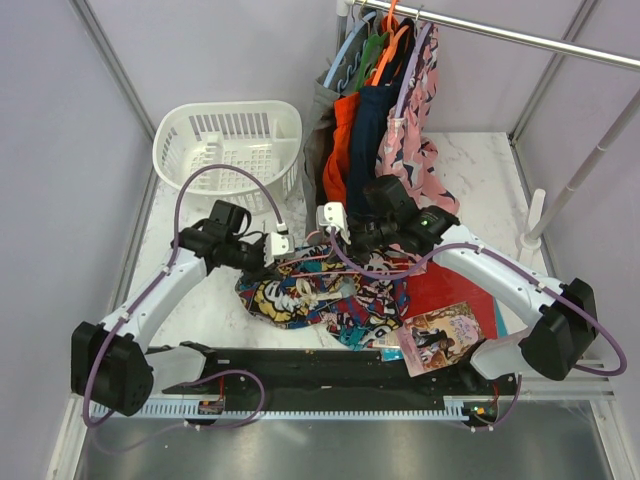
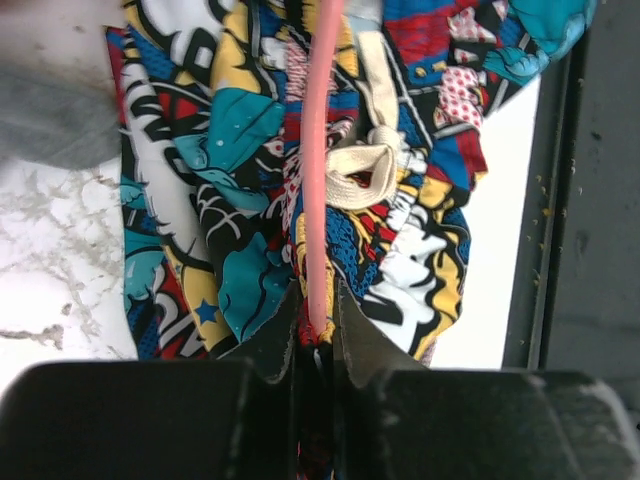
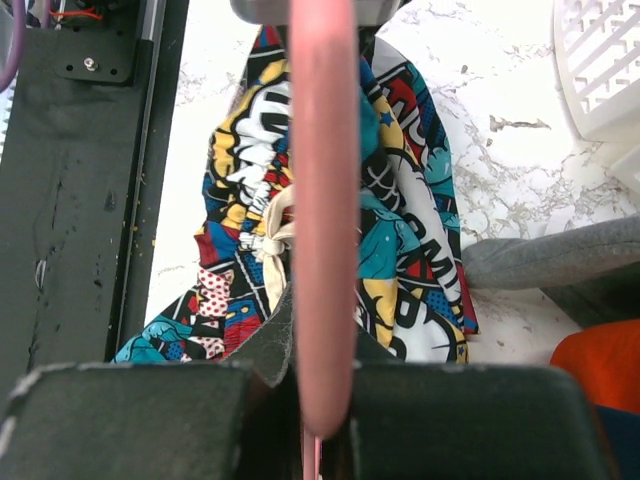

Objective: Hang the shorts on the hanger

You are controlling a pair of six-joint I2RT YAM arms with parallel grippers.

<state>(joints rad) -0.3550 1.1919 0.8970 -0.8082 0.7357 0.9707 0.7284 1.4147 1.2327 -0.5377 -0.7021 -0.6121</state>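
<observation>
The comic-print shorts (image 1: 320, 300) lie crumpled on the white table between both arms. The thin pale-pink hanger (image 1: 312, 263) runs just above them from one gripper past the other. My left gripper (image 1: 272, 258) is shut on one end of the hanger (image 2: 318, 150), with a bit of the shorts (image 2: 230, 200) bunched at its jaws (image 2: 318, 305). My right gripper (image 1: 345, 243) is shut on the hanger's middle, above the shorts (image 3: 410, 250), its fingertips (image 3: 322, 325) tight round the wire. The shorts' white drawstring (image 2: 365, 170) lies under the hanger.
A white basket (image 1: 230, 140) stands at the back left. A pink patterned garment (image 1: 415, 130), a navy one (image 1: 370, 130), an orange one (image 1: 340, 150) and a grey one (image 1: 318, 130) hang from the rail (image 1: 520, 38). Red sheet (image 1: 450, 290) and picture card (image 1: 440, 335) lie right. Black base rail (image 1: 330, 370) in front.
</observation>
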